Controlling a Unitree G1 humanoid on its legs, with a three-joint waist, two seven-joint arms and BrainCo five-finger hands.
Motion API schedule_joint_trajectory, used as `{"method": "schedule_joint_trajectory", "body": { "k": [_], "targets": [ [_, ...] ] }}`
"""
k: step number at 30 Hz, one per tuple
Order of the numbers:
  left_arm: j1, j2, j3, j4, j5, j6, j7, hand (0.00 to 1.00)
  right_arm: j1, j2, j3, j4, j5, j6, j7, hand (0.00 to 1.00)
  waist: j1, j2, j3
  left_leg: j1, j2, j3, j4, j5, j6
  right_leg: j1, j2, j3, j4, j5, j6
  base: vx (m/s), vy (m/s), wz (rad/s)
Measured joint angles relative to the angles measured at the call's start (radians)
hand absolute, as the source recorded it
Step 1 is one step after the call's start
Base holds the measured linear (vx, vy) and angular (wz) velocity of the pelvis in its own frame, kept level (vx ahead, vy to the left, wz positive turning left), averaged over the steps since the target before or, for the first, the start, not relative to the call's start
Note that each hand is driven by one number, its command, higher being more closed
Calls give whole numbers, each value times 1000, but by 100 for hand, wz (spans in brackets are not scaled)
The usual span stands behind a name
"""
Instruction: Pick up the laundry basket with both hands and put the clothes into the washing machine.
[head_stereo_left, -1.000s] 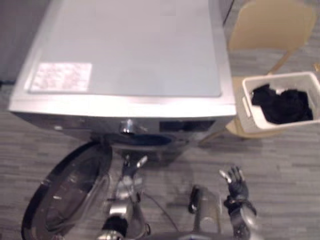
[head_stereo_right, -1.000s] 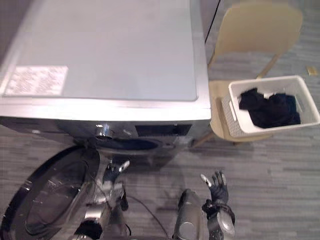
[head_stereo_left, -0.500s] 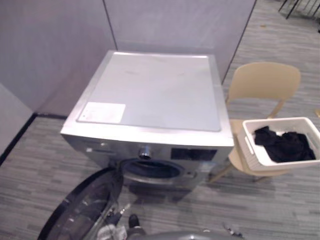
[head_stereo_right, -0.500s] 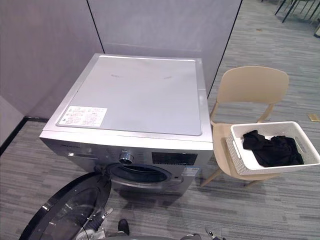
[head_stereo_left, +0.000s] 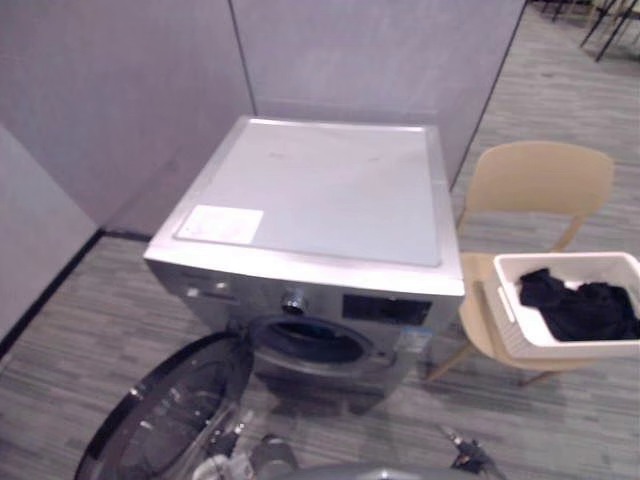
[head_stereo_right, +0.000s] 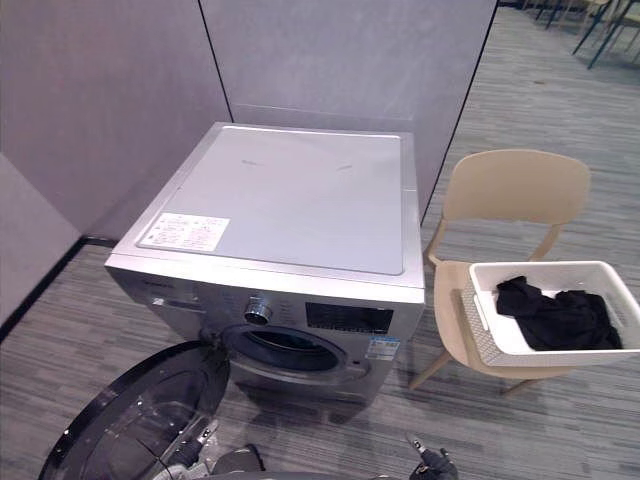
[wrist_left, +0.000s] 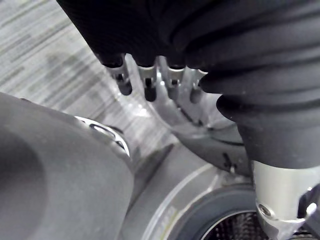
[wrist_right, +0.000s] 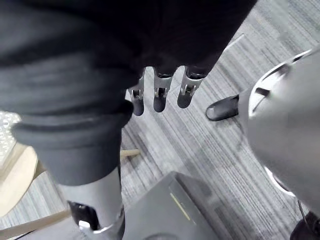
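Observation:
A white laundry basket (head_stereo_right: 541, 268) holding dark clothes (head_stereo_right: 555, 318) sits on the seat of a beige chair (head_stereo_right: 515, 190), to the right of the silver washing machine (head_stereo_right: 290, 200). The machine's round door (head_stereo_right: 130, 420) hangs open to the lower left, baring the drum opening (head_stereo_right: 285, 350). My left hand (wrist_left: 150, 85) hangs low in front of the door with straight fingers and holds nothing. My right hand (wrist_right: 159, 97) is low above the carpet, far from the basket, and its fingers are also straight and empty. Its fingertips (head_stereo_right: 430, 462) peek in at the bottom edge of the right eye view.
Grey partition walls (head_stereo_right: 330, 50) stand behind and left of the machine. Striped grey carpet (head_stereo_right: 560, 430) runs in front of the machine and around the chair. More chair legs (head_stereo_right: 590, 15) show at the far back right.
The camera has pulled back and up, so the whole machine, chair and walls now show. Both hands, raised in view a second ago, now sit at the bottom edge.

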Motion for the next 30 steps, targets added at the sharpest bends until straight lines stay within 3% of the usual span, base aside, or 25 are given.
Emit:
{"method": "schedule_joint_trajectory", "body": {
  "k": [1, 3, 5, 10, 14, 16, 17, 18, 20, 21, 22, 23, 24, 25, 26, 27, 30],
  "targets": [
    [7, 0, 5, -1, 10, 0, 0, 0, -4, -2, -4, 0, 0, 0, 5, 0, 17, 2, 0, 18, -54, -42, -17, -54, 33, -22, -8, 38, 7, 1, 1, -11, 159, -70],
    [10, 0, 38, 3, 27, 1, -1, 0, -18, 19, -5, -4, -7, -1, 20, 0, 31, -8, -3, 38, -91, -94, -76, -82, 31, -50, -7, 99, -4, 8, -1, -2, 143, -60],
    [11, -3, 96, 3, 38, 2, -3, 0, -15, 56, -5, -2, -16, 4, 24, 0, 44, -45, 1, 52, -132, -122, -119, -92, 47, -67, -7, 165, -33, 26, -29, 43, 99, -46],
    [56, -6, 138, 6, 88, 14, -2, 0, 26, 80, 15, -39, -39, 1, 26, 0, 39, -65, -49, 150, -119, -18, -240, -67, 51, -85, -4, 226, -44, 38, -44, 108, -5, -60],
    [9, -24, 124, 9, 141, 24, -2, 0, 41, 68, 15, -78, -46, -2, 42, 0, 34, -26, -65, 198, -68, 114, -283, -59, 44, -185, 40, 294, 24, 42, -49, 158, -52, -101],
    [-39, -31, 100, 8, 149, 24, -1, 0, 41, 67, 13, -96, -47, -4, 40, 0, 36, -18, -65, 198, -30, 195, -262, -58, 44, -278, 68, 272, 123, 54, -65, 101, -75, -143],
    [-56, -27, 74, 7, 148, 23, -1, 0, 41, 69, 13, -97, -48, -5, 38, 0, 37, -16, -65, 199, -11, 239, -238, -58, 44, -316, 73, 212, 164, 68, -87, 92, -87, -152],
    [-88, -30, 51, 5, 148, 22, -1, 0, 44, 67, 13, -91, -50, -5, 35, 0, 22, -14, -64, 206, 8, 276, -187, -53, 51, -332, 70, 65, 188, 96, -129, 96, -92, -146],
    [-104, -34, 44, 5, 141, 19, -1, 0, 57, 65, 10, -86, -55, -4, 22, 0, 10, -18, -59, 212, 18, 300, -98, -43, 68, -325, 59, -42, 194, 123, -170, 62, -88, -144],
    [-107, -31, 31, 7, 124, 14, -1, 0, 55, 53, 14, -58, -60, -4, 19, 0, 12, -31, -53, 219, -16, 270, -159, -84, 78, -324, 49, -52, 186, 128, -177, 15, -43, -137],
    [-108, -32, 20, 8, 114, 13, -1, 0, 53, 41, 13, -46, -60, -3, 18, 0, 11, -12, -50, 227, -34, 246, -235, -51, 87, -323, 54, -51, 178, 129, -178, 27, -26, -130],
    [-101, -23, 4, 13, 104, 15, -3, 0, 47, 23, 1, -22, -53, 1, 18, 0, 7, 16, -50, 263, -28, 275, -288, -62, 78, -335, 61, -57, 174, 113, -169, 39, -23, -95],
    [-96, -21, -32, 15, 101, 4, -14, 0, 33, 22, -6, -23, -47, 4, 20, 0, 3, 8, -38, 263, -45, 305, -308, -63, 77, -359, 10, -138, 262, 23, -173, 46, -39, -68],
    [-93, -12, -50, 10, 99, -4, -18, 0, 31, 22, -8, -21, -47, 5, 19, 0, 4, 2, -31, 269, -50, 315, -309, -63, 77, -357, -17, -172, 307, -9, -176, 26, -56, -30],
    [-88, 12, -77, 2, 85, -9, -19, 0, 29, 32, -11, -1, -48, 11, 19, 0, 15, -27, -19, 286, -61, 333, -308, -62, 66, -319, -17, -180, 262, -11, -130, 11, -113, -37],
    [-79, 20, -71, 23, 79, 4, -15, 0, 17, 36, -11, 1, -48, 16, 23, 0, 11, -30, -19, 302, -45, 342, -309, -58, 51, -274, 30, -165, 172, 3, -118, 20, -156, -45],
    [-59, 15, -62, 26, 74, 8, -16, 0, 24, 35, -57, 31, -47, 22, 19, 0, 8, -24, -16, 303, 1, 347, -252, -49, 34, -198, 110, -158, 18, 60, -133, -16, -146, -24]
  ]
}}
